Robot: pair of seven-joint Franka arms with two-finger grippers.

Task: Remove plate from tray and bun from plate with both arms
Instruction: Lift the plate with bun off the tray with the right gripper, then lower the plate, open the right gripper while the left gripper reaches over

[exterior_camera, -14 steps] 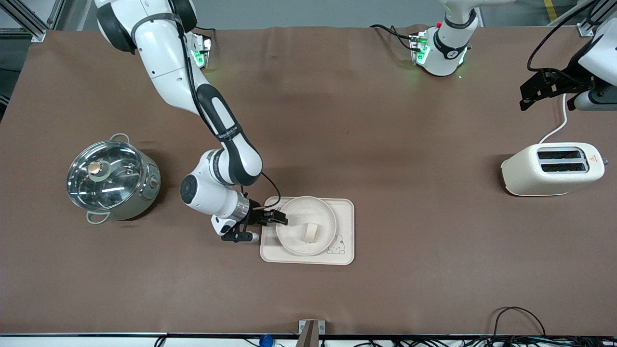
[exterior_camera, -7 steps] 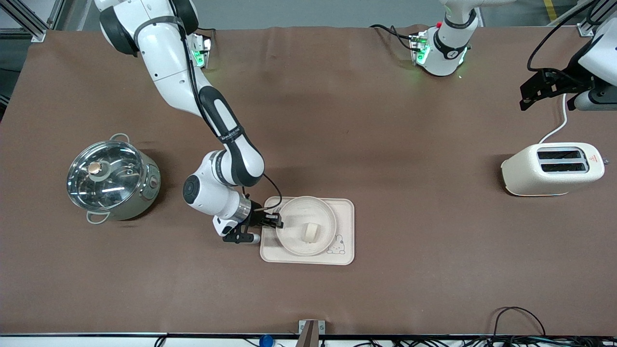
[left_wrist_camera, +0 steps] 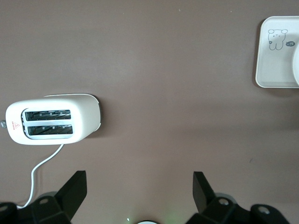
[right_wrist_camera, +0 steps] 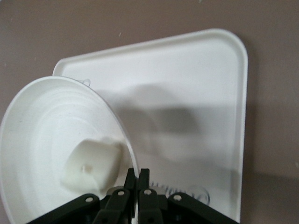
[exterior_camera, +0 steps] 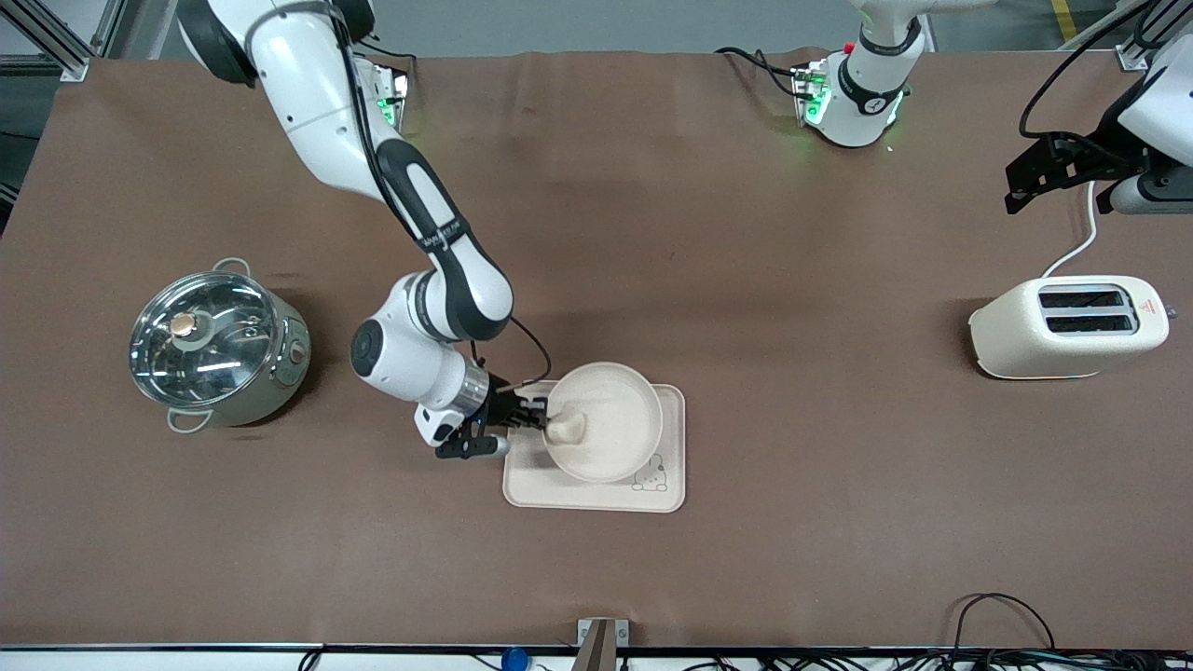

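Observation:
My right gripper (exterior_camera: 538, 415) is shut on the rim of the round cream-white plate (exterior_camera: 610, 415) and holds it tilted up over the rectangular cream tray (exterior_camera: 673, 466). The pale bun (exterior_camera: 566, 430) lies in the plate, slid down against the rim beside my gripper. In the right wrist view the jaws (right_wrist_camera: 137, 179) pinch the plate's rim (right_wrist_camera: 32, 140), the bun (right_wrist_camera: 91, 164) rests close by, and the tray (right_wrist_camera: 201, 93) lies underneath. My left gripper (exterior_camera: 1067, 172) is open and empty, held up over the table above the toaster, waiting; it also shows in the left wrist view (left_wrist_camera: 139, 186).
A cream toaster (exterior_camera: 1067, 326) with a white cord stands toward the left arm's end; it also shows in the left wrist view (left_wrist_camera: 53, 119). A steel pot with a glass lid (exterior_camera: 214, 347) stands toward the right arm's end. The tray has a rabbit drawing (exterior_camera: 652, 475).
My right gripper closed on the plate's rim and lifted that edge, tilting the plate. The bun slid from the plate's middle toward the gripper. The left arm has not moved.

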